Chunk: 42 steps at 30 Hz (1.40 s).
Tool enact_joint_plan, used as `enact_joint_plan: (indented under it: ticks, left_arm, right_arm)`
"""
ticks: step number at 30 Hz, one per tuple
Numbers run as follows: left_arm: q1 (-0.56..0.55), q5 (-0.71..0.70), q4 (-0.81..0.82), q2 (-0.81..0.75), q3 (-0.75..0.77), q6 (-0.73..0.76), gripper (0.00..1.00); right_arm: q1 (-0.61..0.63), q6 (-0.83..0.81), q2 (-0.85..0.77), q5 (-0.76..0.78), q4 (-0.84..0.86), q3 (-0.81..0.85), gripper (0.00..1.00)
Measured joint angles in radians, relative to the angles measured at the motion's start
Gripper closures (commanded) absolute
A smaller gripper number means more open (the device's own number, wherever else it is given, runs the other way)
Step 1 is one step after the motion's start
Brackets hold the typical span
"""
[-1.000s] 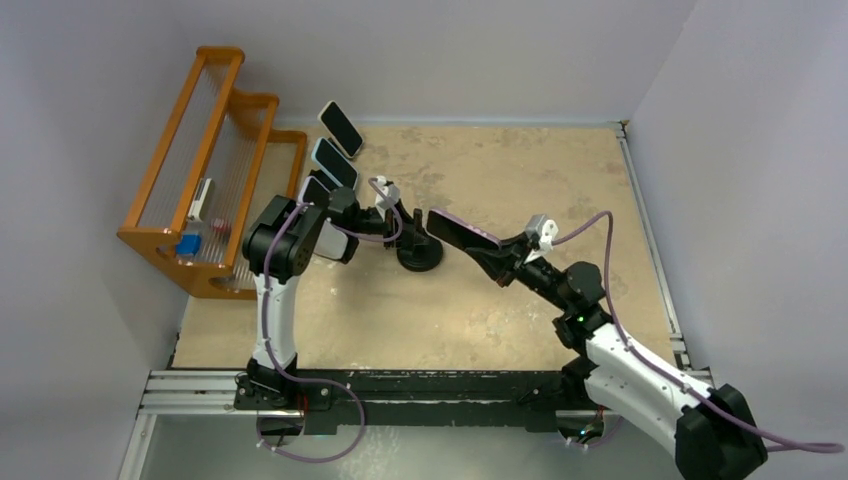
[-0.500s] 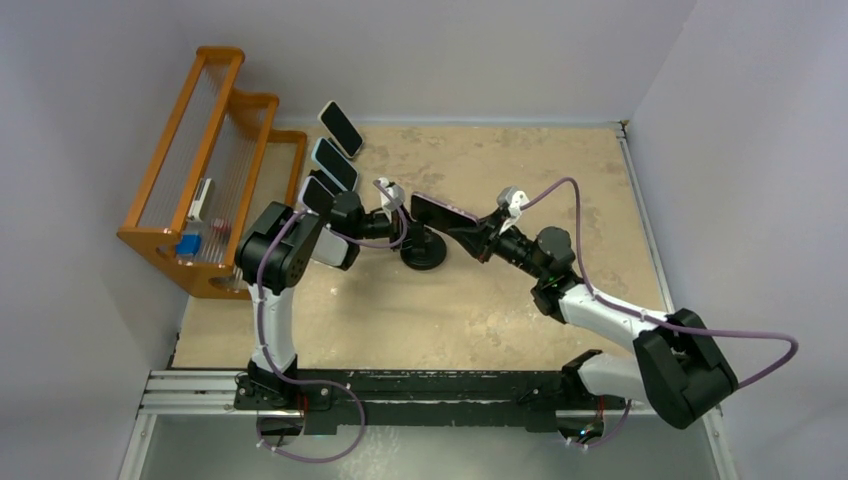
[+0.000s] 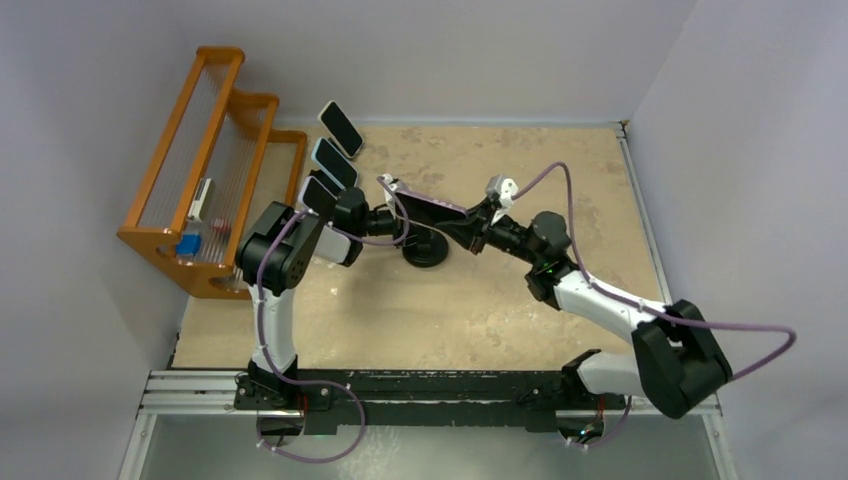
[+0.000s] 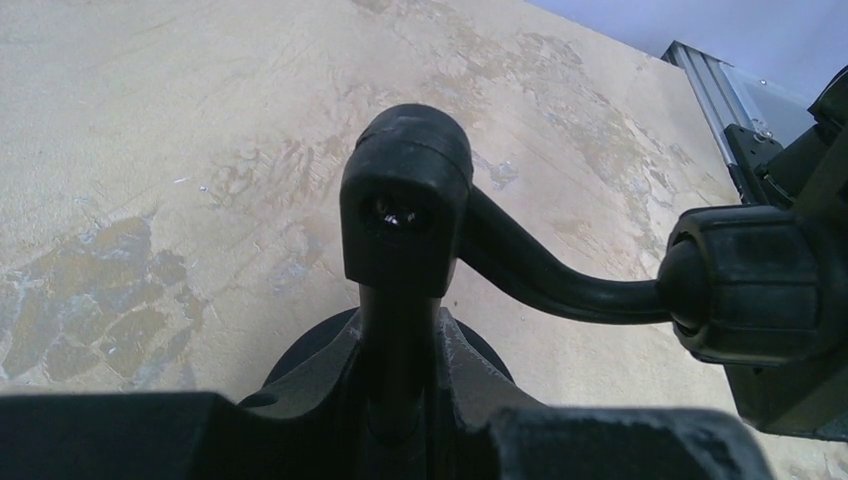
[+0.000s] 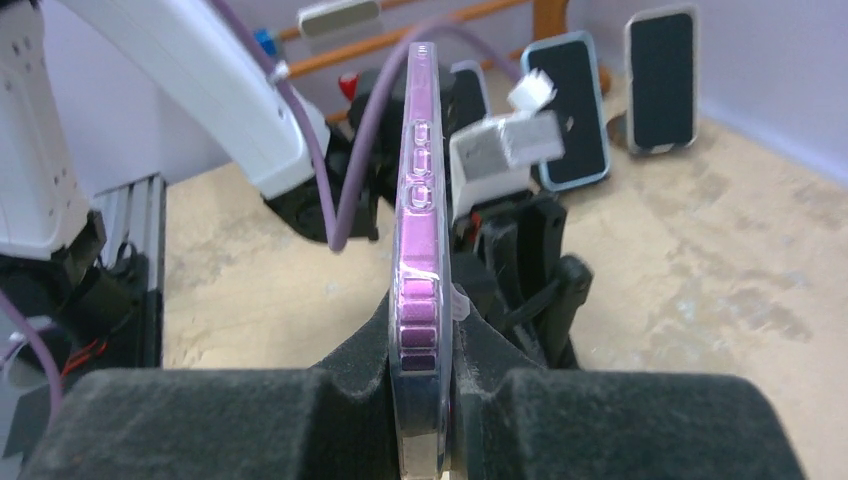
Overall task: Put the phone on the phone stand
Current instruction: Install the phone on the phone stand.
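The phone (image 5: 420,200), in a clear case with a purple edge, stands edge-on between the pads of my right gripper (image 5: 420,350), which is shut on it. In the top view the phone (image 3: 430,208) hangs tilted just above the black phone stand (image 3: 425,250), held by the right gripper (image 3: 470,228) from the right. My left gripper (image 4: 400,340) is shut on the stand's upright stem (image 4: 402,300). The stand's curved arm runs right to its round head (image 4: 750,280), and its base disc (image 4: 300,365) rests on the table. From above, the left gripper (image 3: 385,215) reaches in from the left.
An orange wire rack (image 3: 205,170) stands at the back left. Three other phones (image 3: 340,128) (image 3: 333,162) (image 3: 315,192) lean in a row beside it, close behind the left arm. The right arm's purple cable (image 3: 560,180) loops over the tabletop.
The right arm has carried the phone leftward, from right of the stand to just above it. The left gripper has stayed on the stand.
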Motion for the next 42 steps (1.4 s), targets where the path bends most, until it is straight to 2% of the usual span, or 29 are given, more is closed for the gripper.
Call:
enact_joint_plan:
  ticks: [11, 20, 25, 30, 36, 42]
  left_arm:
    - [0.003, 0.031, -0.045, 0.001, 0.026, 0.022, 1.00]
    - [0.021, 0.140, -0.125, 0.013, 0.074, 0.033, 1.00]
    - [0.024, 0.217, -0.116, 0.034, 0.093, 0.030, 1.00]
    - [0.031, 0.255, -0.082, 0.046, 0.095, 0.005, 1.00]
    - [0.040, 0.250, -0.036, 0.047, 0.076, -0.024, 1.00]
    - [0.040, 0.212, 0.017, 0.047, 0.048, -0.039, 1.00]
  right_arm:
    - [0.015, -0.034, 0.210, -0.104, -0.024, 0.035, 1.00]
    - [0.018, -0.092, 0.161, -0.079, -0.012, -0.025, 1.00]
    - [0.021, -0.106, 0.149, -0.078, 0.046, -0.067, 1.00]
    - [0.029, -0.099, 0.228, -0.092, 0.151, -0.066, 1.00]
    - [0.032, -0.046, 0.357, -0.113, 0.350, -0.064, 1.00]
    - [0.032, -0.010, 0.394, -0.114, 0.420, -0.064, 1.00]
